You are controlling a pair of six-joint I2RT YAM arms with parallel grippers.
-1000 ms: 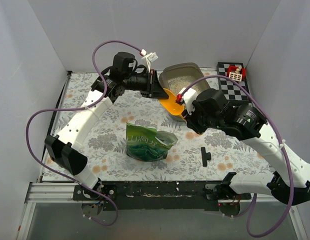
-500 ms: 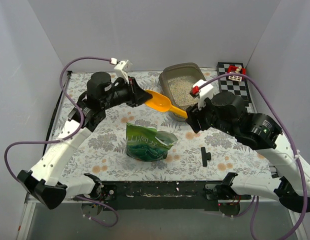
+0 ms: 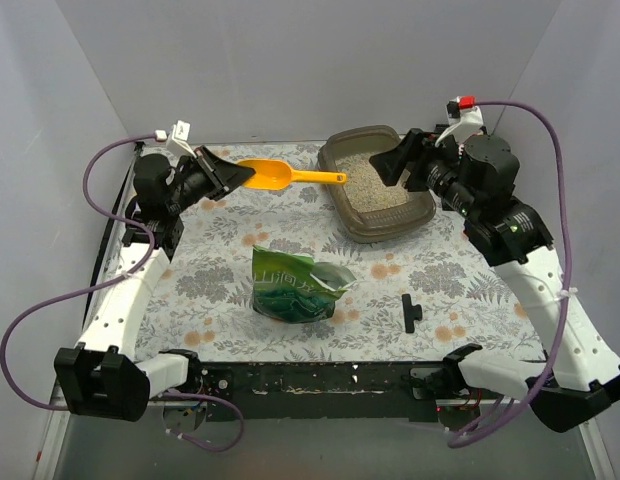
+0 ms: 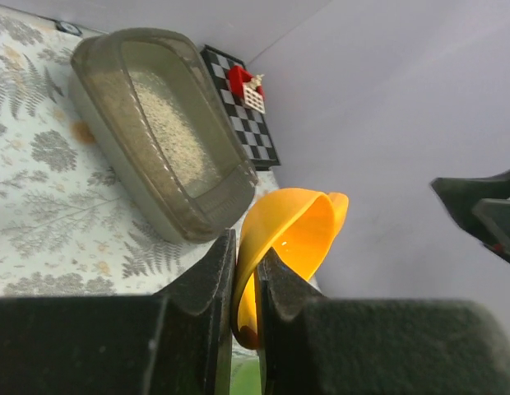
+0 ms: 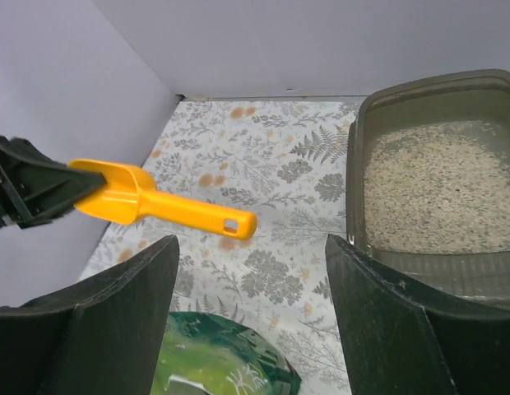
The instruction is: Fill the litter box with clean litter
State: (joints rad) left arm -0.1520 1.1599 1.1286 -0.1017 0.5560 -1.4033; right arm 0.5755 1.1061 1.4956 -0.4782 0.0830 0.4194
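Seen from above, the litter box (image 3: 390, 236) stands on the table (image 3: 190, 270), with the clean litter (image 3: 375, 188) spread inside it. Left of the box, a yellow scoop (image 3: 280, 176) is gripped at its bowl by the left pincer (image 3: 233, 177), its handle pointed toward the box. The right pincer (image 3: 395, 160) is held over the box's far side.

From the left wrist, the jaws are seen clamped tight on the scoop (image 4: 292, 230), with the box (image 4: 99, 58) beyond.

From the right wrist, the right pincer (image 5: 251, 247) is spread wide and empty, with the box (image 5: 358, 164) at right.
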